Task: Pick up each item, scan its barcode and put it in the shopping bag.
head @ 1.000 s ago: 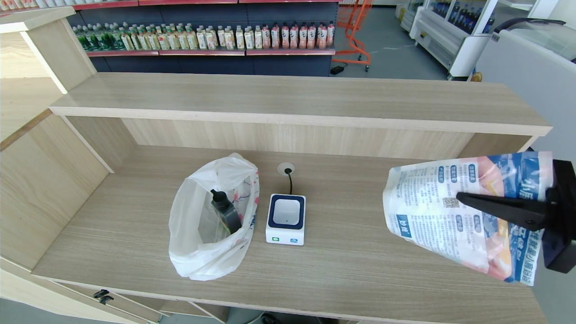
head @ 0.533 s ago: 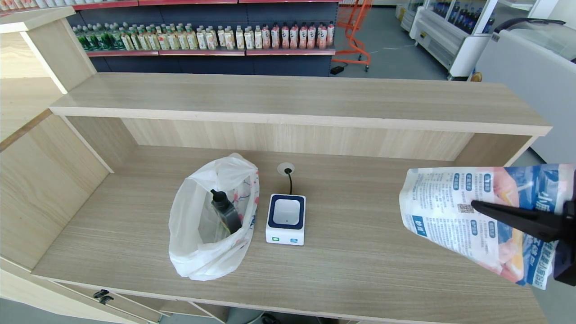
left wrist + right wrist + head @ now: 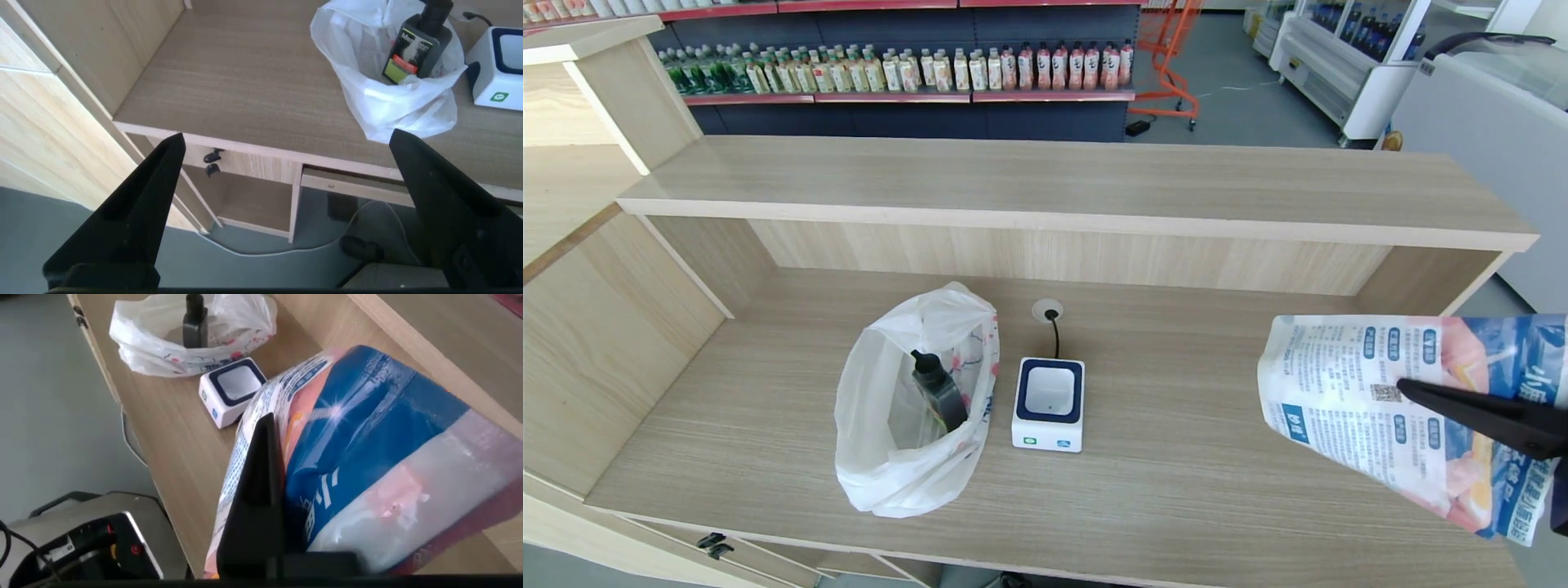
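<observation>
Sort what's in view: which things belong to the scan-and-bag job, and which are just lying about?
Job: printed pouch held by the right gripper; barcode scanner; shopping bag; black pump bottle already in it.
Lying about: shelved drink bottles; orange wire rack; drinks fridge.
</observation>
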Tool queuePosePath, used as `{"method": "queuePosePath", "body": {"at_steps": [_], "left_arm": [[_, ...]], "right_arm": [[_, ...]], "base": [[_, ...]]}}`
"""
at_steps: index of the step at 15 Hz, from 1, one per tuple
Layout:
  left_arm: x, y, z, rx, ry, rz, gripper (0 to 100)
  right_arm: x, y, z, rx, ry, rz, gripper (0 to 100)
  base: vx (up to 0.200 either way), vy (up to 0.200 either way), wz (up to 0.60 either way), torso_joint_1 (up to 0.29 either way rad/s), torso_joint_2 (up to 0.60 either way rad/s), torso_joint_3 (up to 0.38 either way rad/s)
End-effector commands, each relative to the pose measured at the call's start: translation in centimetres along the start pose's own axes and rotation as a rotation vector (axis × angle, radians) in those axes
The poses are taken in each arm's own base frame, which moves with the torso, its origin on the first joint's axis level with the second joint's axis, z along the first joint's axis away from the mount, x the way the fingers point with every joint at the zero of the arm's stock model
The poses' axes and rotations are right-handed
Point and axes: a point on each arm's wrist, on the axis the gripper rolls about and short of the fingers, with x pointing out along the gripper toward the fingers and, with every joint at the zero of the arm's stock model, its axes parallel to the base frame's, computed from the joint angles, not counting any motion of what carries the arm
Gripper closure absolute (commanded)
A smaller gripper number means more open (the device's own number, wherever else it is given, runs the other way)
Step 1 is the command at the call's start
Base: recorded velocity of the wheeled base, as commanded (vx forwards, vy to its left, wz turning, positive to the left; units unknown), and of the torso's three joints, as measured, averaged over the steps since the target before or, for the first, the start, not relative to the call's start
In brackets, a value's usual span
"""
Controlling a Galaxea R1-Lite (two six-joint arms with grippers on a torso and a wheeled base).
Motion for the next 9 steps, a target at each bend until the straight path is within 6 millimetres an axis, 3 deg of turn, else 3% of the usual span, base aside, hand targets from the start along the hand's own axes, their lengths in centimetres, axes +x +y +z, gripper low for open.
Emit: {"method": "queuePosePath", "body": {"at_steps": [1,8,9], "left_arm": [[0.0,0.0,0.0,-0.001,0.0,0.0,0],[0.0,0.0,0.0,0.0,0.001,0.0,0],[0.0,0.0,0.0,0.0,0.001,0.0,0]], "right_arm": [[0.3,-0.2,-0.1,0.011,0.004,0.008,100],[4.6,-2.7,-2.6,0.067,0.078,0.05,100],[5.6,-3.3,-3.0,0.049,0.073,0.049,100]], "base": [[0.0,0.2,0.0,0.017,0.01,0.002],[0.0,0.2,0.0,0.002,0.0,0.003],[0.0,0.0,0.0,0.0,0.0,0.0]]}}
